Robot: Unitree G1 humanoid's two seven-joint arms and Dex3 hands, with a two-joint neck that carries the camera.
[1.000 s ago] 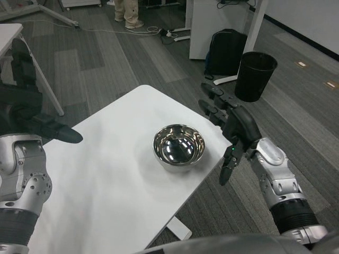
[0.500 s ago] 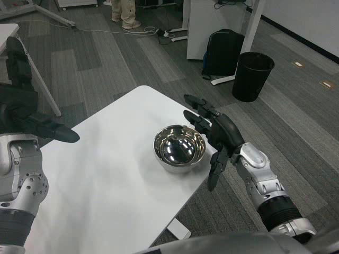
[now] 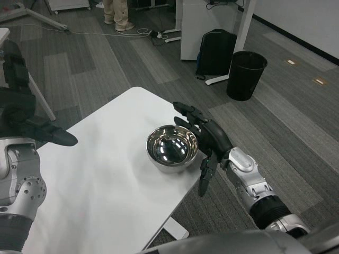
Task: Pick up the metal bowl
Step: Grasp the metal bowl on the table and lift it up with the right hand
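So the right hand (image 3: 207, 142) has come in a lot toward the metal bowl (image 3: 172, 147). A second ago it sat well off the table's right edge, clearly apart from the bowl; half a second ago it was near the rim. Now its spread fingers (image 3: 186, 112) sit right against the bowl's right side, with one hanging down past the table edge. The camera also shifted a bit, so the whole scene slid.
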